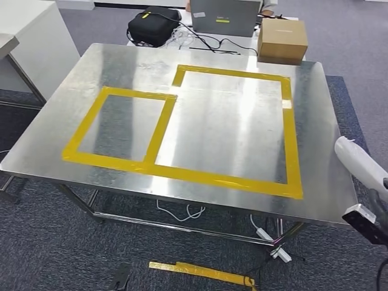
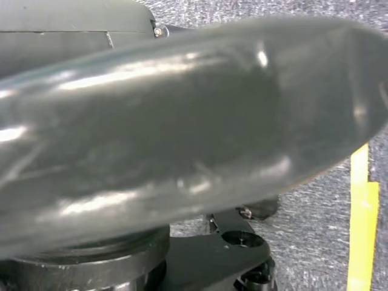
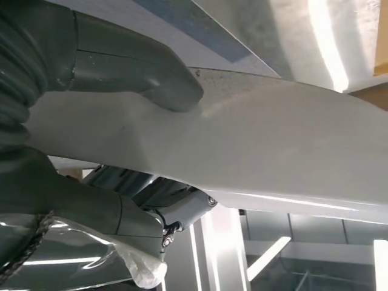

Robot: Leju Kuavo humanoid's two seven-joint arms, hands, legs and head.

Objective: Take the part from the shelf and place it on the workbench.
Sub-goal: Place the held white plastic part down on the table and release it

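Left hand: grasp cannot be told from the blurred left wrist view; grey speckled carpet (image 2: 316, 230) and a yellow floor strip (image 2: 362, 230) lie beneath.

White cabinet (image 1: 34, 36): matt, flat-sided, far left.

Workbench (image 1: 114, 60): rectangular stainless-steel top, brushed and reflective, on a tubular steel frame.

Tape outlines (image 1: 155, 130): glossy yellow tape forming two adjoining rectangles on the top, the smaller on the left and the larger on the right.

Black bag (image 1: 153, 25): soft, rounded, beyond the far edge, with cables beside it.

Laptop (image 1: 224, 15): grey lid, upright, behind the far edge.

Cardboard box (image 1: 282, 39): brown, plain, at the far right corner.

Part (image 1: 359, 160): long, smooth, pale grey-white moulded shell with a rounded end. It is off the bench, just beside the near right edge. The long axis runs diagonally, with the rounded end pointing up and left toward the bench.

Right hand (image 3: 114, 63): grasping the part (image 3: 274, 145), with the grey thumb (image 3: 174, 88) pressed on one face and the darker fingers (image 3: 91, 212) under the other
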